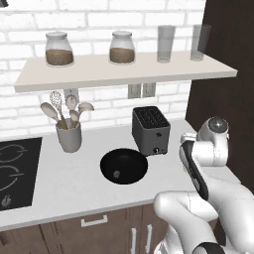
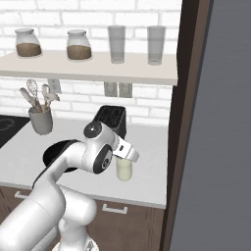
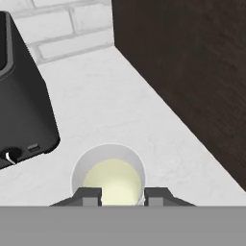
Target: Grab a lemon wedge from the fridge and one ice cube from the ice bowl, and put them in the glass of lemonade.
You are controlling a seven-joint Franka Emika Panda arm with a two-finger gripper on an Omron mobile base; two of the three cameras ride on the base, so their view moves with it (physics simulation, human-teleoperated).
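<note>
The glass of lemonade point(image 3: 109, 174) holds pale yellow liquid and stands on the counter point(image 3: 120, 105), right of the toaster point(image 1: 151, 130). The gripper point(image 3: 123, 197) hovers directly above, jaws partly open; whether they pinch anything cannot be told. The ice bowl point(image 1: 124, 165) holds one ice cube point(image 1: 116, 174).

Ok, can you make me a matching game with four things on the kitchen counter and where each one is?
Things:
1. toaster
2. ice bowl
3. glass of lemonade
4. utensil cup

Places:
A. right under the pincer
B. next to the stove top
C. against the brick wall, behind the bowl
D. front of the counter, left of the toaster

Pairs: 1-C, 2-D, 3-A, 4-B
</note>
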